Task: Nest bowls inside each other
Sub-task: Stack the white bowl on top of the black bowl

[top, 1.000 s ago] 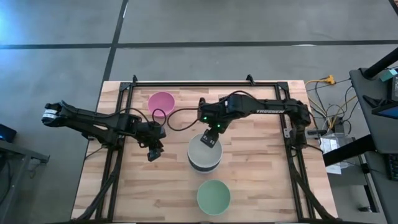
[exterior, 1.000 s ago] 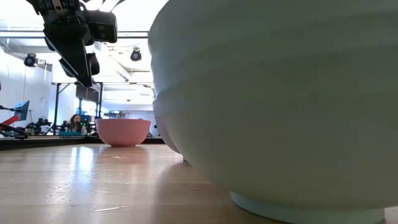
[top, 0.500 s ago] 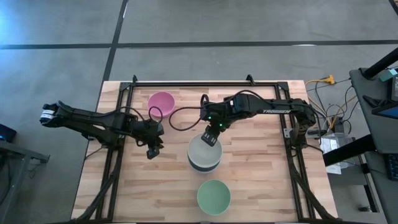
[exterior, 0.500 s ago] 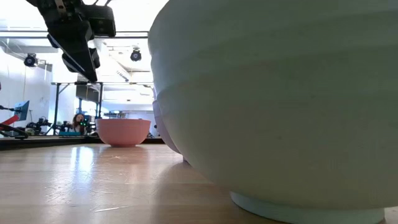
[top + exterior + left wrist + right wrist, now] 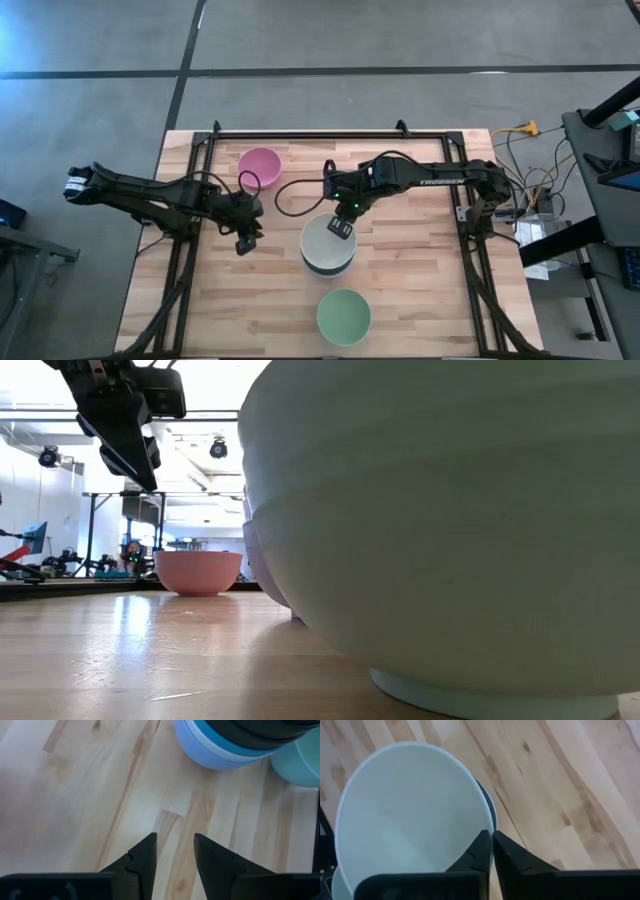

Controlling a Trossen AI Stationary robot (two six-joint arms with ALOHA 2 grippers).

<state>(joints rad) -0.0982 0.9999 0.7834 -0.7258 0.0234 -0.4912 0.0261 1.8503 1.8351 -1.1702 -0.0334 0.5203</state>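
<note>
Since a second ago the right claw (image 5: 340, 228) has hardly moved over the stack, and the stack of bowls (image 5: 329, 246) has hardly moved either; its fingers are pinched on the rim of the top white bowl (image 5: 415, 815), one inside, one outside. Nearest in the low view, the mint green bowl (image 5: 450, 530) fills most of the picture, smooth and matte, its top and right side cut off; it hides nearly all of the stack behind it, only a curved sliver showing. From above, the mint bowl (image 5: 344, 316) sits alone at six o'clock on the pale wooden tabletop (image 5: 420, 290); the stack stands at centre; how many bowls it holds cannot be counted, though blue and black rims peek out in the left wrist view. At nine o'clock of the stack the left claw (image 5: 245, 244) hovers, fingers narrowly apart, holding nothing; the pink bowl (image 5: 259, 163) rests at eleven o'clock, farthest back.
</note>
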